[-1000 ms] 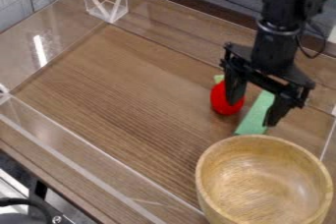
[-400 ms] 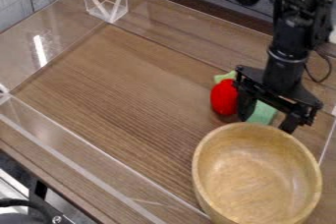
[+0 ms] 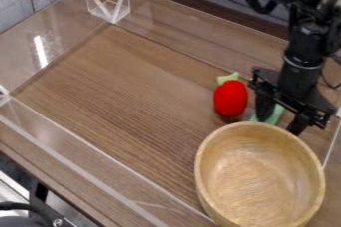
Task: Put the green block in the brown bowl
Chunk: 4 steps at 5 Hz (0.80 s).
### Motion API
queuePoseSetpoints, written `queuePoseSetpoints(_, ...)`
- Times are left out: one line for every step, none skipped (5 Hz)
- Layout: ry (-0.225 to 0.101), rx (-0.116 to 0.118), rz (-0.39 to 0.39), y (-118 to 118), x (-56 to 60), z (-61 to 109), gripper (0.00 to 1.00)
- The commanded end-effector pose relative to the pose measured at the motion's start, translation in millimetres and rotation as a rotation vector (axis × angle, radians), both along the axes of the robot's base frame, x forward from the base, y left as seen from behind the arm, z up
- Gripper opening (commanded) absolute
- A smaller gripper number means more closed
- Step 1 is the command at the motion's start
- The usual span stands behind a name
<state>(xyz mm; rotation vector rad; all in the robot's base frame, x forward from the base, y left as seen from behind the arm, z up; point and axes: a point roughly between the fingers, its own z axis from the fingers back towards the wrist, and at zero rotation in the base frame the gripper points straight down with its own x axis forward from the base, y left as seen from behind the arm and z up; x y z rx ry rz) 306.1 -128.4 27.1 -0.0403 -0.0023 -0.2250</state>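
Note:
The green block [image 3: 276, 115] lies on the wooden table just behind the brown bowl's rim; only a small mint-green patch of it shows between the black fingers. My gripper [image 3: 293, 120] points straight down over it, low at the table, with one finger on each side of the block. Whether the fingers press on the block is not visible. The brown bowl [image 3: 204, 169], large and round with a thick rim, stands at the near right, directly in front of the gripper, with nothing in it.
A red strawberry-like toy [image 3: 230, 97] with a green top sits just left of the gripper, close to its left finger. Clear acrylic walls [image 3: 54, 136] border the table, and a clear folded stand [image 3: 107, 4] is at the back left.
My gripper has moved down and to the right onto the green block, covering most of it. Its fingers stand closer together than before. The bowl has shifted back and slightly left; the red toy has hardly moved.

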Motion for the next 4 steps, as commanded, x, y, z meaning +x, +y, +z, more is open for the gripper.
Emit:
queuePoseSetpoints(-0.016, -0.004, -0.090, -11.3, 2.6, 9.4, 0.00)
queuePoseSetpoints(-0.031, -0.007, -0.139, -17.9, 7.1, 18.2, 1.00)
queuePoseSetpoints(-0.037, -0.010, -0.197, -22.9, 16.1, 24.6, 1.00)
queuePoseSetpoints(-0.039, -0.007, -0.160, -17.6, 19.6, 26.6, 0.00)
